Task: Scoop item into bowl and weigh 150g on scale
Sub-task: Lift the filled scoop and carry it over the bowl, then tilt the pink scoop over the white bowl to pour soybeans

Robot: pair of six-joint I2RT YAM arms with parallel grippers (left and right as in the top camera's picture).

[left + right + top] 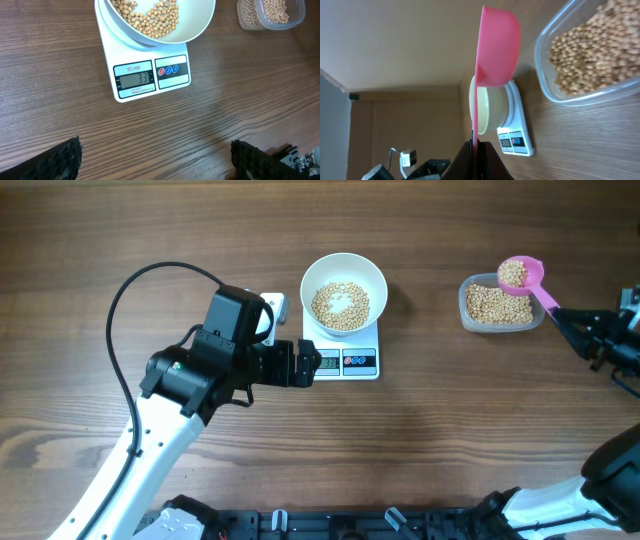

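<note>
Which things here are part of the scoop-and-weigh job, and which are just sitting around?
In the job: bowl, on the scale; beans; clear container of beans; pink scoop, full, held by the right gripper.
Sitting around: left gripper, open, holding nothing, beside the scale; left arm's black cable.

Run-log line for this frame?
right gripper: shut on pink scoop, beans inside, above container | left gripper: open, near scale | bowl: on scale, partly filled
</note>
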